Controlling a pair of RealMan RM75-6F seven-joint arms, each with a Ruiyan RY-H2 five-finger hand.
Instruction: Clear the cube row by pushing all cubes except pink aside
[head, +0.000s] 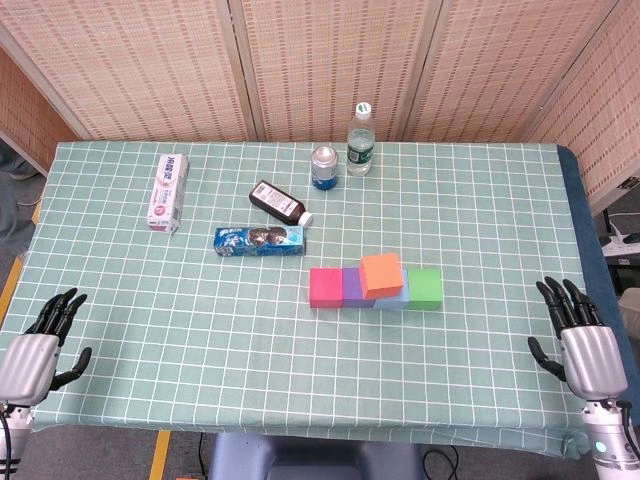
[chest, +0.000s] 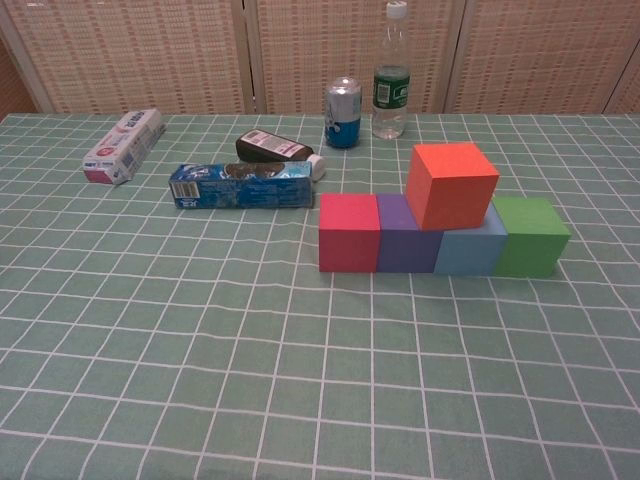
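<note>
A row of cubes sits mid-table: pink cube (head: 326, 287) (chest: 348, 232) at the left end, then purple cube (head: 352, 286) (chest: 407, 234), light blue cube (head: 393, 295) (chest: 472, 250) and green cube (head: 425, 287) (chest: 529, 236). An orange cube (head: 381, 275) (chest: 451, 184) lies tilted on top of the purple and light blue ones. My left hand (head: 40, 346) hovers over the near left table edge, fingers apart, holding nothing. My right hand (head: 578, 340) is at the near right edge, also empty with fingers spread. Neither hand shows in the chest view.
Behind the row lie a blue biscuit pack (head: 260, 240) (chest: 241, 186), a dark bottle on its side (head: 279, 202) (chest: 278, 148), a pink-white box (head: 168, 191) (chest: 125, 146), a blue can (head: 324, 167) (chest: 343, 113) and a water bottle (head: 360, 139) (chest: 391, 72).
</note>
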